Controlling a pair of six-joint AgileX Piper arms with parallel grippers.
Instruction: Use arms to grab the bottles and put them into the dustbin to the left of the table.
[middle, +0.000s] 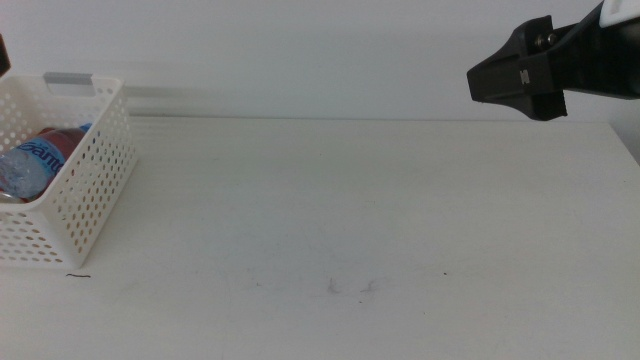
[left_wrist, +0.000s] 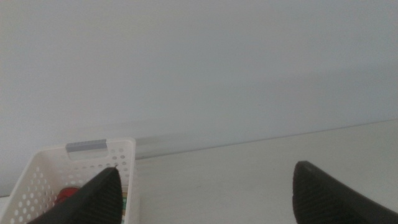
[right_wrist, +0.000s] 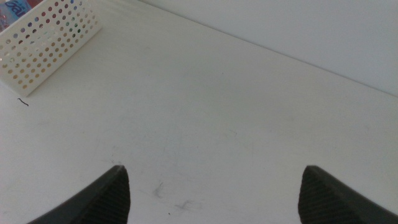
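The white perforated dustbin (middle: 95, 170) stands at the table's left edge. Inside it lie a clear water bottle (middle: 30, 165) with a blue label and a red can (middle: 62, 140). My right gripper (middle: 476, 83) hangs high over the back right of the table (middle: 350, 200), far from the bin. In the right wrist view the right gripper (right_wrist: 214, 180) is open with nothing between its jaws, and the dustbin (right_wrist: 50, 50) lies far off. The left gripper (left_wrist: 205, 180) is open and empty, raised near the dustbin (left_wrist: 43, 174), where the red can (left_wrist: 67, 195) shows inside.
A grey tab (middle: 68, 80) sits on the bin's back rim. Faint dark scuff marks (middle: 350, 287) dot the tabletop near the front. A pale wall runs behind the table's back edge.
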